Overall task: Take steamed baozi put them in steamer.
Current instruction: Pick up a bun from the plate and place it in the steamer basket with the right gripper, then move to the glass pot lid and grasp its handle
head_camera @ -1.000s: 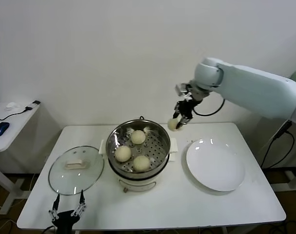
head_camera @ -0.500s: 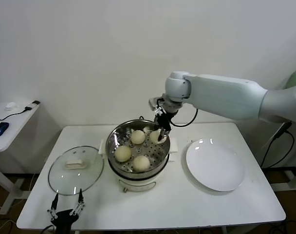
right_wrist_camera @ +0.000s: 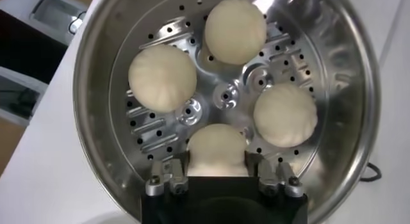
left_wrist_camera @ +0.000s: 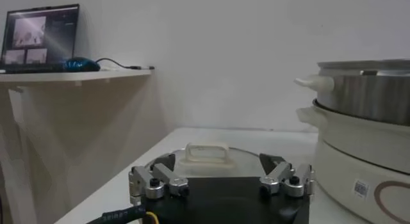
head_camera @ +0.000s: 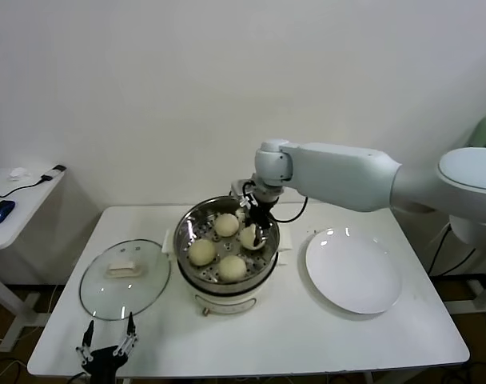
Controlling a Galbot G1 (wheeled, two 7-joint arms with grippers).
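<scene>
We see the right gripper (head_camera: 252, 227) lowered inside the steamer (head_camera: 189, 228), its fingers (right_wrist_camera: 168, 180) standing on either side of the fourth steamed baozi (right_wrist_camera: 216, 150), which rests on the perforated tray (right_wrist_camera: 221, 94). Whether the pads press the bun or have parted from it we cannot tell. Three other buns (head_camera: 201, 252) lie on the tray, so all four are in the pot and, in our judgement, only the release and the arm's withdrawal remain. The white plate (head_camera: 353, 270) to the right of the steamer holds nothing. The glass lid (head_camera: 125, 278) lies flat on the table (head_camera: 307, 336) to the left of the steamer, and the left gripper (head_camera: 107, 344) is parked near the table's front edge beside the lid, fingers wide apart. The pot's rim surrounds the working gripper; we see nothing else crowding it.
</scene>
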